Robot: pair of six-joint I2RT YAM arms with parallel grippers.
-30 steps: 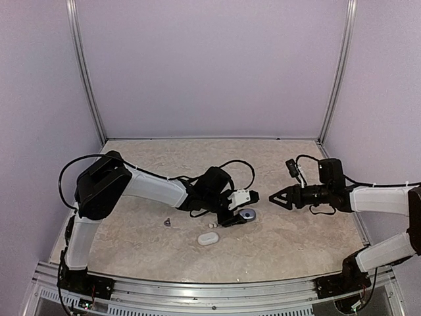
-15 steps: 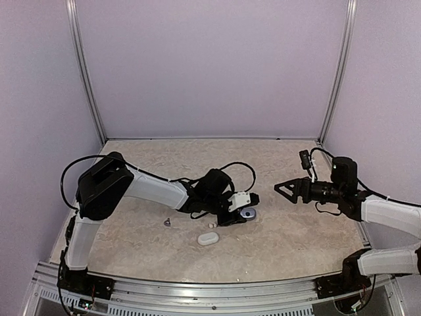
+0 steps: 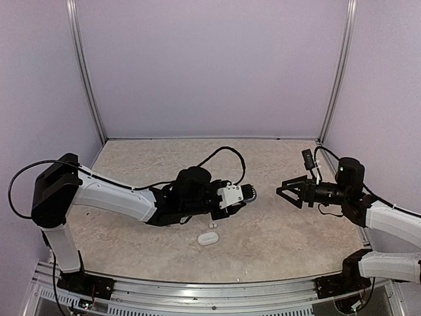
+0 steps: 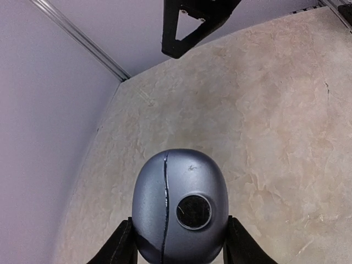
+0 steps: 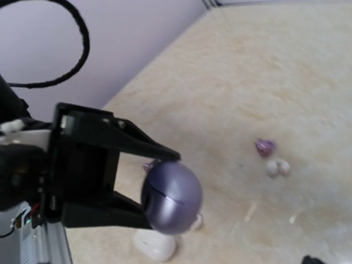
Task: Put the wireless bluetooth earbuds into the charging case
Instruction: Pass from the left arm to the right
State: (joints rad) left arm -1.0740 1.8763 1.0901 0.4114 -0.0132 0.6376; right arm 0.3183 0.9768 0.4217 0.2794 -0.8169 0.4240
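Note:
My left gripper (image 3: pixel 245 195) is shut on the grey-blue pebble-shaped charging case (image 4: pixel 180 206) and holds it closed, above the table. The right wrist view shows that case (image 5: pixel 171 197) between the left fingers (image 5: pixel 137 140). My right gripper (image 3: pixel 289 192) hovers open and empty a short way right of the case, facing it. On the table lie a dark shiny earbud (image 5: pixel 265 146) and two cream earbuds (image 5: pixel 278 167) apart from each other. One cream bud (image 3: pixel 212 225) shows in the top view below the left gripper. Another bud (image 5: pixel 196 221) peeks out under the held case.
A white pebble-shaped case (image 3: pixel 208 238) lies closed on the marble-patterned table (image 3: pixel 276 237) in front of the left gripper; it also shows in the right wrist view (image 5: pixel 155 246). Purple walls and metal rails (image 3: pixel 87 85) enclose the table.
My left gripper has lifted the grey case off the table and carried it up, with the left arm swung out lower. My right gripper has risen and opened wider.

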